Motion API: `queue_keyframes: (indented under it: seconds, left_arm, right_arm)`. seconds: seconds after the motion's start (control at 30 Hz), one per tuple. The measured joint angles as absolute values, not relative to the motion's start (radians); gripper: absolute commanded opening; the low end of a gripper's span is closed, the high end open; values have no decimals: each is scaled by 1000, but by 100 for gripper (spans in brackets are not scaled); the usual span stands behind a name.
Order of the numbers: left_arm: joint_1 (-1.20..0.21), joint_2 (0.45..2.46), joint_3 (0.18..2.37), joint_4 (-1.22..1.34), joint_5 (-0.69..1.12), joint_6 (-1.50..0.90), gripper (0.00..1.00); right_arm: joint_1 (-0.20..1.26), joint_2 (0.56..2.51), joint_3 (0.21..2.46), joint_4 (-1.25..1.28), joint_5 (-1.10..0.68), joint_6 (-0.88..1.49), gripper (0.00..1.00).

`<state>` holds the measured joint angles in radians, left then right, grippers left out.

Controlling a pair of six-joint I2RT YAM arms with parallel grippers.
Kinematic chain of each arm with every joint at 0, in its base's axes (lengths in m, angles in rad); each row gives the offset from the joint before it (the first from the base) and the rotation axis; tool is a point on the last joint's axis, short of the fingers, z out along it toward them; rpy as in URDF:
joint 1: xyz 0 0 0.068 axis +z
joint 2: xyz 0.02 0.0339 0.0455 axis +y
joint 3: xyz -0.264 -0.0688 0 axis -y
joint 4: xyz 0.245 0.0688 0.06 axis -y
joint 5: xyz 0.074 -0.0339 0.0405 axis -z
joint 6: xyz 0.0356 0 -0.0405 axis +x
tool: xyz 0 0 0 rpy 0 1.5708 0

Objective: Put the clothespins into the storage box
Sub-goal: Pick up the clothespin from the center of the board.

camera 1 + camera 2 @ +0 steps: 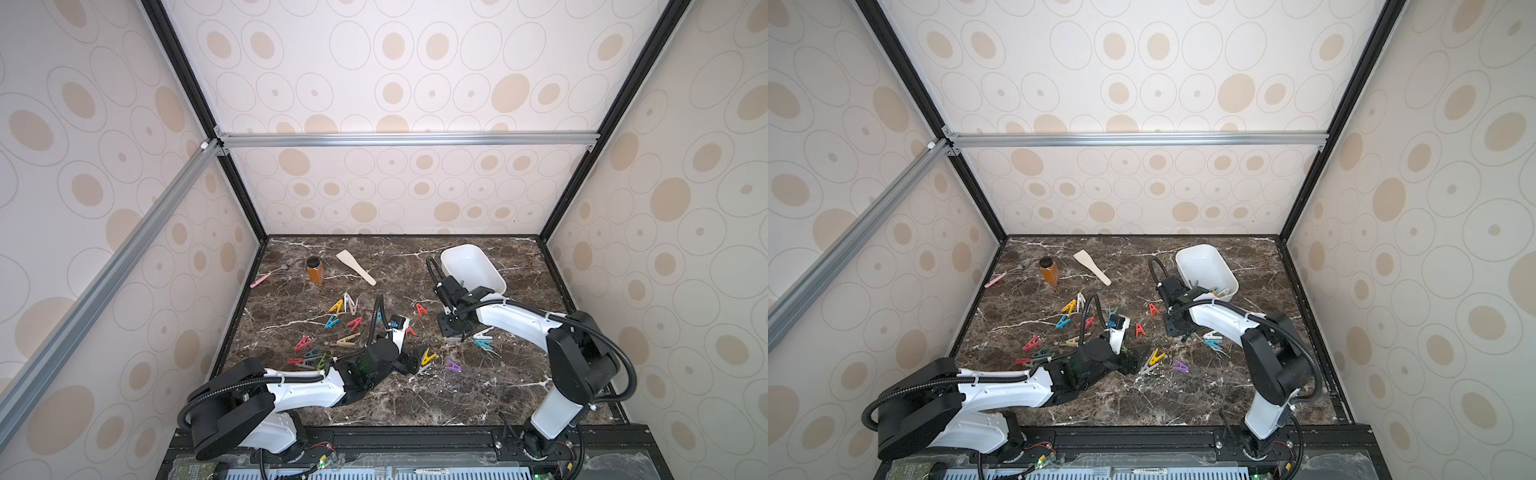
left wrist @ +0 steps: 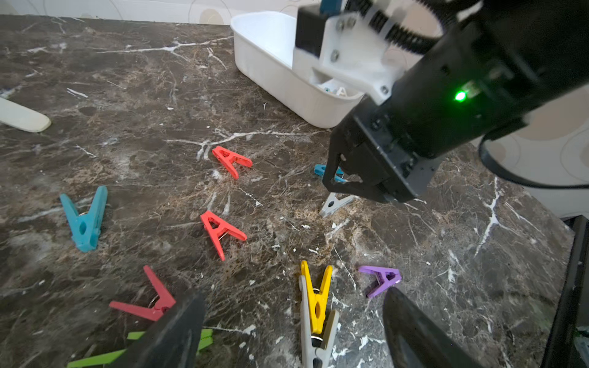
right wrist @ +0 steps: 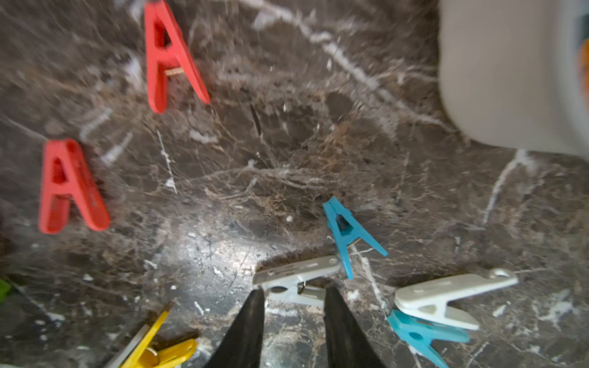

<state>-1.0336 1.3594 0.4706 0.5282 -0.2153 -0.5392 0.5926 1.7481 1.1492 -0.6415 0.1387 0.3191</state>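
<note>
Several colourful clothespins (image 1: 343, 320) lie scattered over the marble table. The white storage box (image 1: 471, 266) stands at the back right, with a few pins in its near end (image 1: 1214, 291). My right gripper (image 3: 294, 290) is moving just above the table in front of the box. Its fingertips (image 3: 258, 296) hover part open over a grey clothespin (image 3: 296, 277) that lies flat. Beside it lie teal (image 3: 347, 231) and white (image 3: 446, 296) pins. My left gripper (image 2: 294, 294) hangs open over a yellow clothespin (image 2: 315, 302) stacked on a grey one, with a purple pin (image 2: 382, 278) nearby.
An amber jar (image 1: 315, 270), a pale wooden spatula (image 1: 355, 267) and a pink-handled tool (image 1: 266, 277) lie at the back left. Two red pins (image 1: 421, 308) lie between the arms. Patterned walls enclose the table on three sides.
</note>
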Motion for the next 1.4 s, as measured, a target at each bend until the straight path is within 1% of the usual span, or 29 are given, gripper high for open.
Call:
queue_keyframes:
  seconds: [0.13, 0.23, 0.43, 0.67, 0.83, 1.1, 1.27, 1.4]
  left_arm:
    - [-1034, 1358, 466, 545, -216, -559, 88]
    - [-1027, 1358, 466, 543, -219, -569, 88]
    - [-978, 1349, 454, 504, -224, -592, 88]
    - [-960, 1341, 447, 479, -226, -607, 89]
    - [-958, 1344, 447, 475, -220, -610, 89]
    - [-955, 1348, 447, 475, -207, -611, 88]
    - [-955, 1348, 447, 474, -204, -610, 88]
    - [-955, 1348, 456, 456, -204, -596, 87]
  right_arm:
    - [594, 1797, 1231, -638, 80, 316, 37]
    - [603, 1825, 1297, -611, 51, 334, 35]
    - [625, 1932, 1396, -582, 16, 368, 26]
    - [628, 2052, 1487, -595, 22, 405, 22]
    - [628, 2091, 1510, -594, 31, 426, 16]
    - [628, 2100, 1515, -574, 61, 446, 5]
    - [628, 2062, 1460, -542, 68, 448, 4]
    - [628, 1961, 1405, -561, 59, 445, 4]
